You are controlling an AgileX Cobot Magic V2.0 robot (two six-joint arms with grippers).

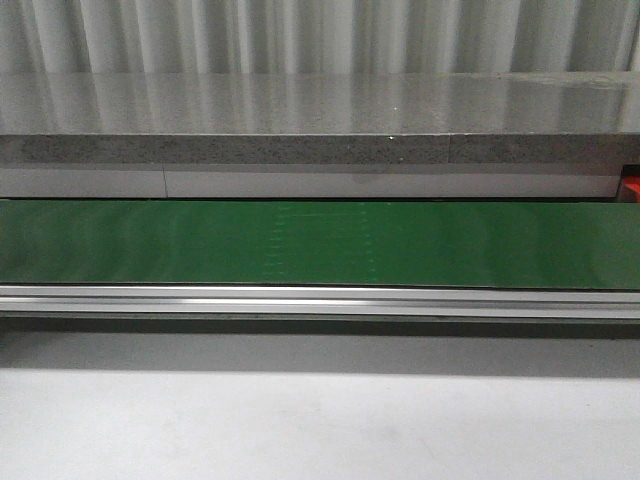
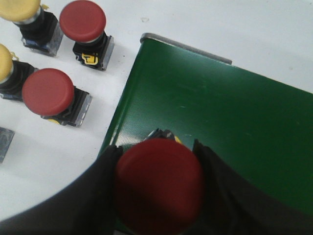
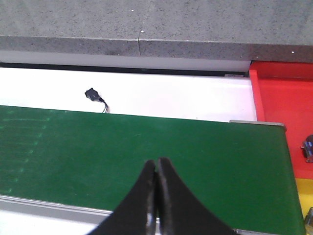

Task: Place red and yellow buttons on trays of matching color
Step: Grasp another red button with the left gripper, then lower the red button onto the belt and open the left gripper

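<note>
Your left tool (image 2: pixel 157 183) sits at the bottom centre of the left wrist view, clenched on a red button (image 2: pixel 160 183); the dark fingers (image 2: pixel 100 191) press against both sides of its round cap. The button hangs over the near corner of the green conveyor belt (image 2: pixel 220 122), which fills the right half of that frame. To the upper left, on the white bench (image 2: pixel 44 166), stand two more red buttons (image 2: pixel 48 92) and two yellow buttons (image 2: pixel 18 9), partly cut off by the frame edge.

Your right tool (image 3: pixel 156 196), at the bottom centre of the right wrist view, is closed on nothing, its tips touching. Beyond it runs the belt, and at the right edge of that frame lies the red tray (image 3: pixel 283 103).

The front view shows only the bare belt, with no arm in sight.

The held button likely goes down on the belt directly below the left tool. The red tray lies at the belt's far end, nearer your right arm.
</note>
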